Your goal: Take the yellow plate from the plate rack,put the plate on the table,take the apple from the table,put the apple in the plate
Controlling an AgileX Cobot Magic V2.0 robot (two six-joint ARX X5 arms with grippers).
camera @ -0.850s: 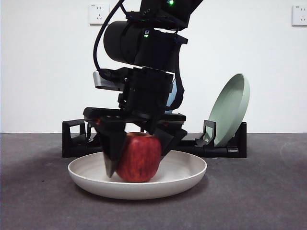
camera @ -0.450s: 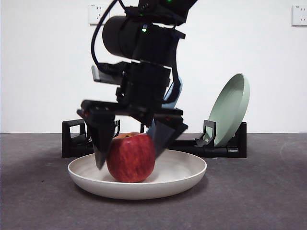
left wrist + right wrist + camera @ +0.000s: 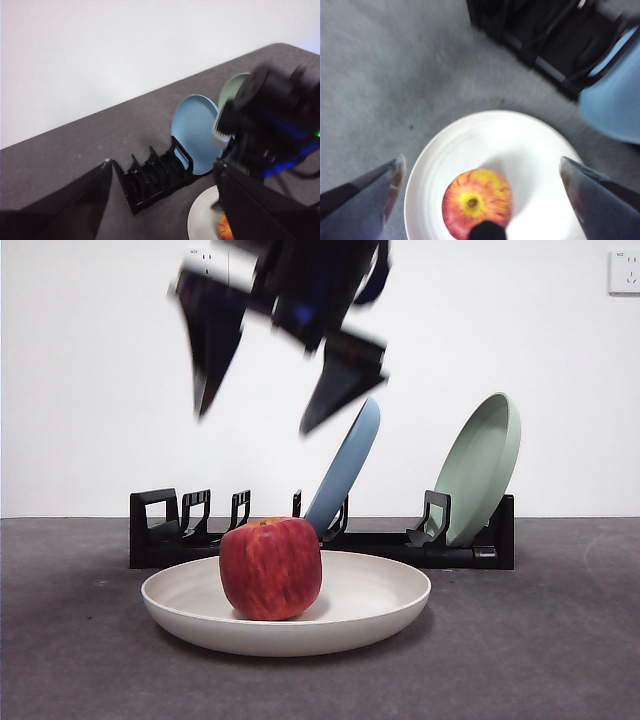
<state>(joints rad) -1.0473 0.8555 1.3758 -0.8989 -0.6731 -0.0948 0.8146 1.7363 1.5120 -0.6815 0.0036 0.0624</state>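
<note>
The red apple (image 3: 270, 568) sits upright in the cream yellow plate (image 3: 380, 600), which lies flat on the grey table (image 3: 550, 660) in front of the black plate rack (image 3: 160, 530). My right gripper (image 3: 255, 423) hangs open and blurred high above the apple, touching nothing. Its wrist view looks straight down on the apple (image 3: 476, 202) in the plate (image 3: 520, 145), with the right gripper (image 3: 481, 161) spread wide. My left gripper (image 3: 162, 162) is open and empty, held high and away, looking down on the rack (image 3: 150, 180) and the plate's edge (image 3: 200, 225).
A blue plate (image 3: 345, 468) leans in the middle of the rack and a pale green plate (image 3: 482, 465) stands at its right end. The rack's left slots hold nothing. A white wall rises behind the table.
The right gripper has let go of the apple and risen from the plate to well above it. The apple stays in the plate, a little further left than a second ago.
</note>
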